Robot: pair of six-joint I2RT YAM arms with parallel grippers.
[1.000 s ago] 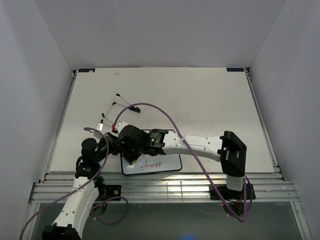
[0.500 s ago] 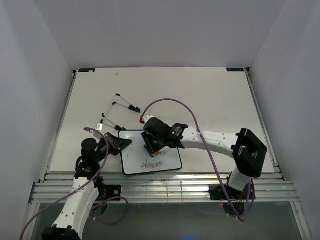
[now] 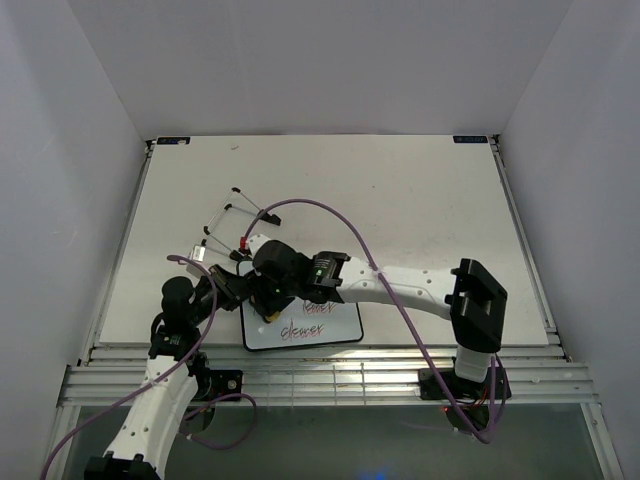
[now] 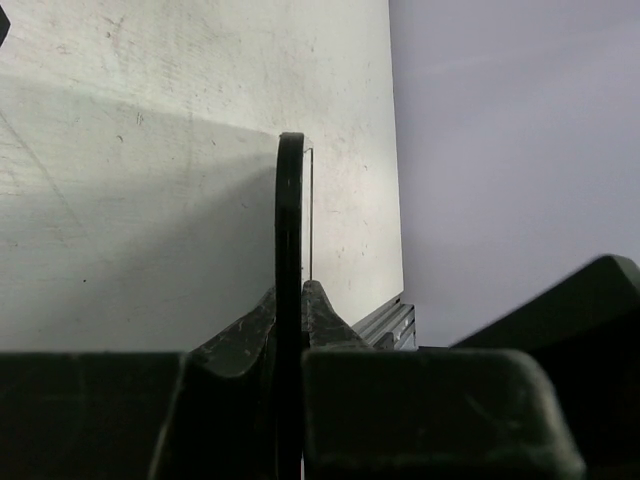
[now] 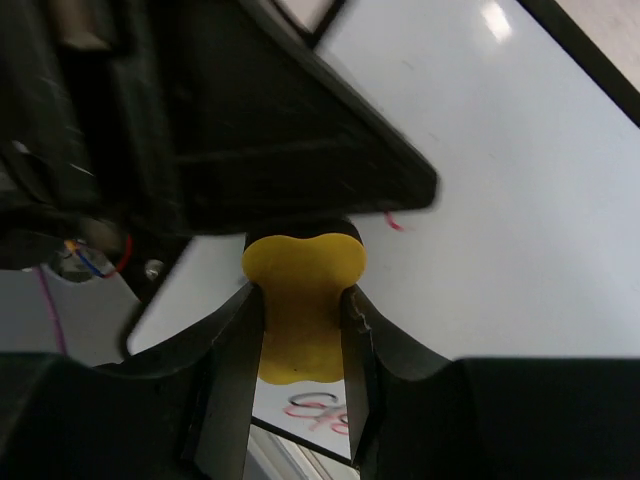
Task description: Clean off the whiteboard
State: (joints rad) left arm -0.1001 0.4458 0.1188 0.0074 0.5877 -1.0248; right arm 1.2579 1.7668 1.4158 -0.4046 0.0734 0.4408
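The whiteboard [image 3: 335,330] is held up above the table near its front edge, with red-and-black writing on its lower and middle part. My left gripper [image 3: 233,287] is shut on the board's left rim, which shows edge-on between its fingers in the left wrist view [image 4: 290,200]. My right gripper [image 3: 268,302] is shut on the yellow eraser [image 5: 300,300] and presses it down on the board's left part [image 5: 480,230], right next to the left gripper's black fingers [image 5: 250,150]. A short red mark shows beside the eraser.
Thin white sticks with black tips [image 3: 240,215] lie on the table behind the board. Aluminium rails [image 3: 330,365] run along the front edge. A purple cable [image 3: 330,215] arches above the right arm. Grey walls enclose the table.
The right gripper with the eraser swept right to the middle of the board half a second ago and is now back at the board's left side. The left gripper has kept its hold on the rim.
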